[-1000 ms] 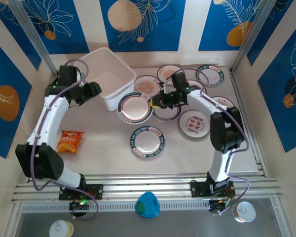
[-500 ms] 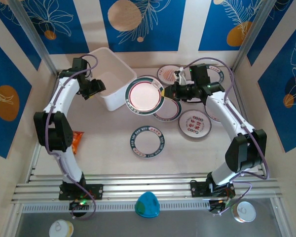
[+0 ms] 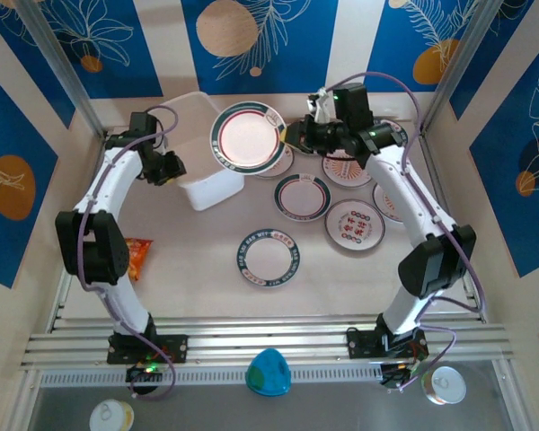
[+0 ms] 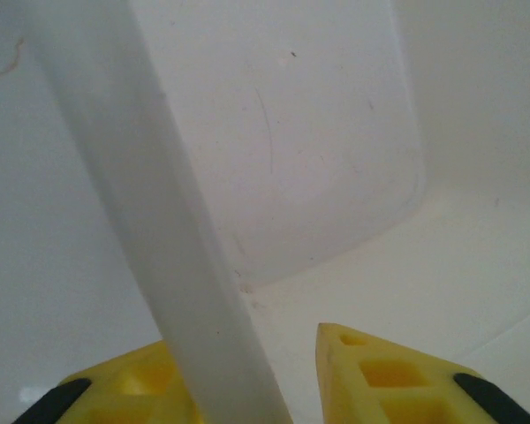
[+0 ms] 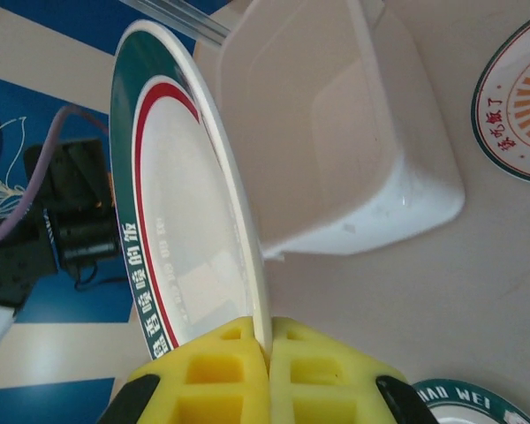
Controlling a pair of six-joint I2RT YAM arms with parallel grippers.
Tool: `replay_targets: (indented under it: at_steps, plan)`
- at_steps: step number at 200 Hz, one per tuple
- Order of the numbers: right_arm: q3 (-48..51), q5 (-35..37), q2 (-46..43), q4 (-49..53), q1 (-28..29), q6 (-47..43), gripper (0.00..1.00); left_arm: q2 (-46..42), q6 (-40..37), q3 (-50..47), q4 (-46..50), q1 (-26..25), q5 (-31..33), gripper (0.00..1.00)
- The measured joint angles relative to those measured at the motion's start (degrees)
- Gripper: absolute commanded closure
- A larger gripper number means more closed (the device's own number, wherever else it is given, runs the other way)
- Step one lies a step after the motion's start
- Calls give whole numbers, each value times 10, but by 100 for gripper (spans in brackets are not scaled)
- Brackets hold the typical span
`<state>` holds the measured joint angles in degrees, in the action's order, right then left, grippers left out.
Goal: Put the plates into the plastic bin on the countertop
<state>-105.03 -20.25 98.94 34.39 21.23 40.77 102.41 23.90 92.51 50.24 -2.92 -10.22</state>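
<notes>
**Top view.** Plastic bin [image 3: 187,101] stood at the back left of the worktop [image 3: 189,269]. Left gripper [image 3: 168,167] was at the bin's left wall, jaws part open astride it. Right gripper [image 3: 296,140] was clamped on the edge of a green-rimmed plate [image 3: 247,136], lifted off the worktop and tilted with its face toward the camera, overlapping the bin's right rim. The other plates lay flat to the right of the bin:
- a second green-rimmed plate [image 3: 303,197] just in front of the right gripper
- a third green-rimmed plate [image 3: 268,258] nearer the arm bases, on its own
- a red-dotted plate [image 3: 355,224]
- an orange-centred plate [image 3: 346,168], partly under the right arm

An orange snack packet [image 3: 128,257] lay near the left arm, well apart from the plates.

**Left wrist.** Two yellow fingers [image 4: 397,380] sat either side of the bin's pale wall [image 4: 150,203], which ran up between them. The bin's interior was beyond.

**Right wrist.** Yellow fingers [image 5: 203,375] were pressed together on the held plate's rim, plate [image 5: 185,221] standing nearly on edge, with its green band and red ring visible. The bin [image 5: 336,132] was just beyond the plate, open side toward the camera. The orange-centred plate [image 5: 517,97] lay flat at the right edge, and a green rim lettered "WEI" [image 5: 464,399] was at the bottom right.
</notes>
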Motion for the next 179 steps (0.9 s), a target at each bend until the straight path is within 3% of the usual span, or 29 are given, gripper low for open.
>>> replay_targets:
  at_steps: [114, 157, 179]
  plan:
    - [-357, 105, 285, 82, 88, 71, 100, -117, -91, -115, 38, 12, 30, 78]
    - [-404, 152, 337, 104, 113, 85, 100, -146, -110, -147, 44, 21, 28, 79]
    - [-403, 177, 344, 112, 125, 98, 100, -157, -113, -158, 49, 23, 28, 70]
